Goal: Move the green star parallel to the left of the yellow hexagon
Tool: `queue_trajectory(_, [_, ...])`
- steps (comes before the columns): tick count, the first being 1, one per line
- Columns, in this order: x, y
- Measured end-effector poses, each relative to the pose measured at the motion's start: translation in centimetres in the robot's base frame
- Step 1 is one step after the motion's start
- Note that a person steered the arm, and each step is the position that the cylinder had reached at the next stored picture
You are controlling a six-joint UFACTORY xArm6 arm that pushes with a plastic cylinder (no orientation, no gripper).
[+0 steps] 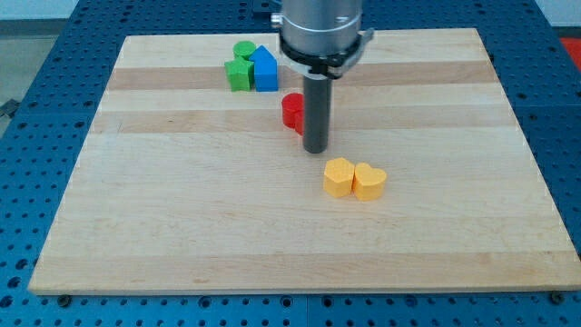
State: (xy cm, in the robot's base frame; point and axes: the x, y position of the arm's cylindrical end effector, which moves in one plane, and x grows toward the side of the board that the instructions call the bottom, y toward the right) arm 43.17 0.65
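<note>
Bench (pixel 182 236): pale wooden board lying on a blue perforated surface and carrying every block.
Green blocks (pixel 241 68): sitting near the view's top left. A rounded green piece is showing behind, with a star-shaped green piece in front. The one in front is the green star named in the task. The task's piece is resting well apart from its goal.
Blue blocks (pixel 265 70): a triangle behind and a cube in front, touching the right side of the green pieces and forming one tight cluster with them.
Red blocks (pixel 292 111): a round one and another touching it, sitting just below and right of that cluster, partly hidden behind the rod. The second one's shape is unclear.
My tip (pixel 315 149): the dark rod is reaching down from the metal arm at the view's top centre, ending on the board just right of the red blocks and above the yellow pair. It is touching none of the green pieces.
Gripper: there is none on this arm, so nothing is being held or released; it is only pushing.
Yellow hexagon (pixel 339 177): lying right of centre, marking the row the star should be lining up with.
Yellow heart (pixel 369 181): touching the hexagon's right side.
Likely reason for layout: the star's intended spot, left of the hexagon, is lying open.
</note>
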Motion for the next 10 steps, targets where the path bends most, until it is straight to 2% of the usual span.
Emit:
queue_trajectory(1, [-0.5,-0.8])
queue_trajectory(2, [-0.5,1.2])
queue_trajectory(3, [-1.1,5.7])
queue_trajectory(5, [-7.7,7.4])
queue_trajectory(7, [-9.0,7.7])
queue_trajectory(8, [-11.0,7.7])
queue_trajectory(10, [-18.0,8.0])
